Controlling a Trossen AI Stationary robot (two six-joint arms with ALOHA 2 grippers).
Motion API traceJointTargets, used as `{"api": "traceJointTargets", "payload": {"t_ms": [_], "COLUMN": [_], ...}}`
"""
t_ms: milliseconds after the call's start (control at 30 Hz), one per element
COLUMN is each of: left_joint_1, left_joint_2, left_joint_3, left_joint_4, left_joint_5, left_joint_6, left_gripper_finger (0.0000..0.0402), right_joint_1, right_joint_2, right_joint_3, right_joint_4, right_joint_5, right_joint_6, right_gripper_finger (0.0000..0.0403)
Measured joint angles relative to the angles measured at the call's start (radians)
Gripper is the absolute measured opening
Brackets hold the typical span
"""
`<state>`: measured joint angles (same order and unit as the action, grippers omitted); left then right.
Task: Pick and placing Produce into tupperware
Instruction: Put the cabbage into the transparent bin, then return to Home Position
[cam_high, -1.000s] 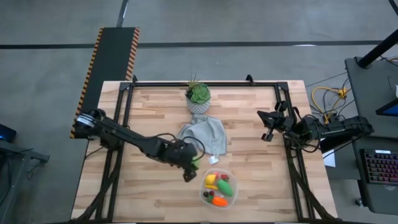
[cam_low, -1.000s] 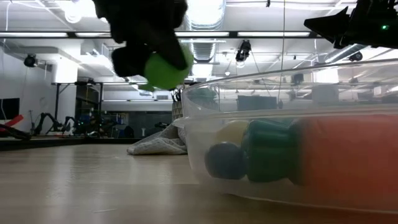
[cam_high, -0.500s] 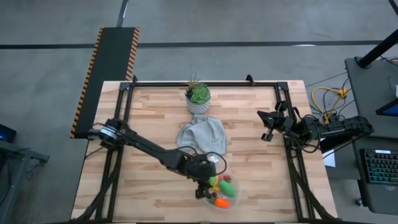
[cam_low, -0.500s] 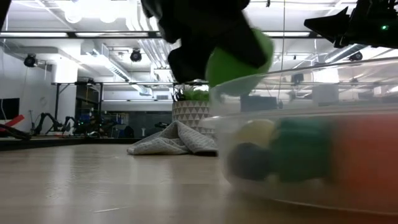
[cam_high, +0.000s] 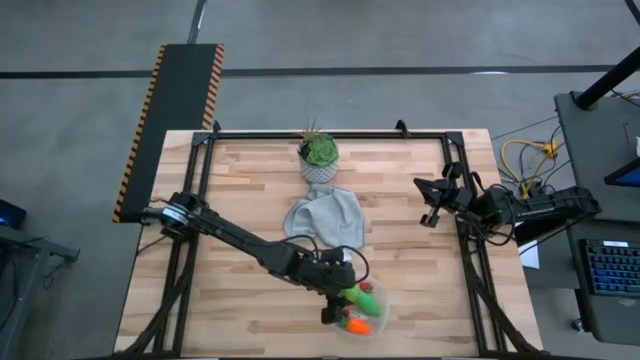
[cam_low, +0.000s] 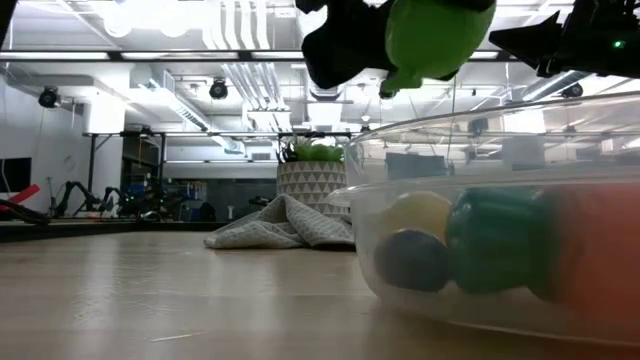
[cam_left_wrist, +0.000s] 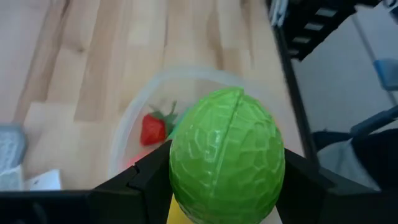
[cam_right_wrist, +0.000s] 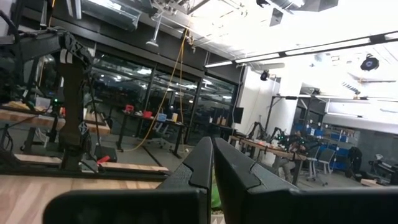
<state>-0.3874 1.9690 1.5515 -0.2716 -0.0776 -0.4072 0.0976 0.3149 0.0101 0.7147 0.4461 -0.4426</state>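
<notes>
Green plastic toy held above the clear tub, ready to go in.

Left to right: the left gripper (cam_left_wrist: 227, 186) pinches a round, ridged green plastic toy vegetable (cam_left_wrist: 227, 163) between its fingers, hanging just over the near rim of the clear roundish plastic tupperware (cam_low: 500, 130). It looks light, hard and a bit slick, with a moulded seam; holding it across the widest part, as now, seems safest, and a short drop should not hurt it. Inside the tub lie a pale yellow lemon (cam_low: 420, 212), a dark green oval (cam_low: 490, 240), an orange carrot (cam_high: 355, 323) and a red strawberry (cam_left_wrist: 153, 129). Farther right, the right gripper (cam_high: 430, 203) waits at the table edge, fingers pressed together.
</notes>
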Motion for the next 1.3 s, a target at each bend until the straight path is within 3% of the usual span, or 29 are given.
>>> {"api": "traceJointTargets", "payload": {"t_ms": [667,1067,1300], "left_joint_1": [-0.001,-0.003,-0.001], "left_joint_2": [0.087,0.087,0.056], "left_joint_3": [0.005,0.004,0.015], "left_joint_4": [0.065,0.082,0.082], "left_joint_5": [0.11,0.159,0.11], "left_joint_6": [0.022,0.031,0.126], "left_gripper_finger": [0.0202,0.0309,0.0319], "right_joint_1": [0.0,0.0,0.0], "right_joint_2": [0.001,0.002,0.002], "right_joint_3": [0.0,0.0,0.0], "right_joint_4": [-0.003,-0.003,-0.003], "right_joint_5": [0.0,0.0,0.0], "right_joint_6": [-0.003,-0.004,-0.004], "right_gripper_finger": [0.0009,0.0009,0.0009]}}
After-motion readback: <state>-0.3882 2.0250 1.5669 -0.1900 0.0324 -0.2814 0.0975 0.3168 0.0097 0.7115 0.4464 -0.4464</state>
